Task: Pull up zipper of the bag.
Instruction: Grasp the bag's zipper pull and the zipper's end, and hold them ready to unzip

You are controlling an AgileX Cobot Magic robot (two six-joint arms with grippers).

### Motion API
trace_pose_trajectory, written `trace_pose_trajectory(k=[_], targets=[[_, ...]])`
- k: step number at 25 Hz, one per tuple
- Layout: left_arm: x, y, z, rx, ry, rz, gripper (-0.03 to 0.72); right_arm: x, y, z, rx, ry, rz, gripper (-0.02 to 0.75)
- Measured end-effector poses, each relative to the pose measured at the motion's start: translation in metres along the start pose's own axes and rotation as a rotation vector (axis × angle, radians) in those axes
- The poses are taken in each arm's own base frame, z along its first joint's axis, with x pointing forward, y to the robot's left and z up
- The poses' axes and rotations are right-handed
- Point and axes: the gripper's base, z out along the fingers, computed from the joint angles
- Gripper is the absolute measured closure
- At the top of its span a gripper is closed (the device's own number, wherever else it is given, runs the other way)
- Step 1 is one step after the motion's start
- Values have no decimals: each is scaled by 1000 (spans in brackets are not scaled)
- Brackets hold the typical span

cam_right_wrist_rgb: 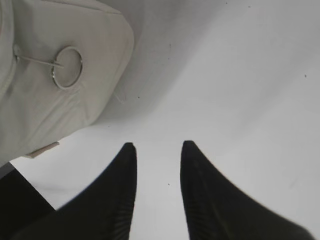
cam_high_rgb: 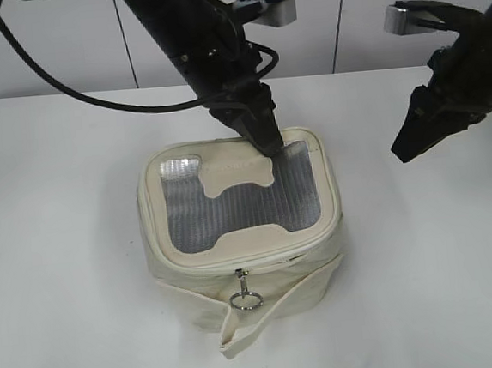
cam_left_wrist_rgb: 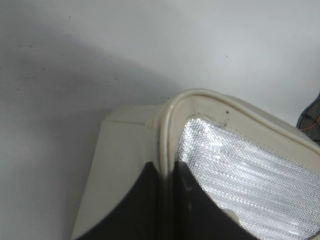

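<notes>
The cream-white bag [cam_high_rgb: 185,280] stands at the middle of the table, its grey mesh lid window [cam_high_rgb: 231,211] facing up. The zipper runs round the lid edge; one silver slider with a ring pull [cam_high_rgb: 246,298] hangs at the front. My left gripper [cam_high_rgb: 270,147] is at the lid's far right edge, shut on the lid's rim piping [cam_left_wrist_rgb: 167,120], with one finger on each side of it [cam_left_wrist_rgb: 167,167]. My right gripper [cam_high_rgb: 407,148] hovers to the right of the bag, open and empty [cam_right_wrist_rgb: 158,145]. The same ring pull [cam_right_wrist_rgb: 67,67] lies on the bag's side [cam_right_wrist_rgb: 100,40] in the right wrist view.
The loose cream strap [cam_high_rgb: 242,335] hangs down at the bag's front onto the white table [cam_high_rgb: 62,252]. A black cable [cam_high_rgb: 92,101] from the left arm loops above the table behind the bag. A white wall closes off the back.
</notes>
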Motion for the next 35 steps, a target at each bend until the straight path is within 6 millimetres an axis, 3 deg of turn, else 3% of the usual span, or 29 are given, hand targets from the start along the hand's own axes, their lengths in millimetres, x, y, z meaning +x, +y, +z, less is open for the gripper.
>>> trace_pose_trajectory(k=[9,16,28,35], targets=[[-2,-2,0,30,-19,9,644,26,3,29,-50,-43,41,487],[-3,-5,0,57,-41,24,644,20,9,32,-118,-155,40,449],[-3,-5,1,60,-47,32,644,23,27,42,-209,-166,-2,398],[-3,-5,1,60,-48,33,644,24,26,43,-191,-158,-17,388]])
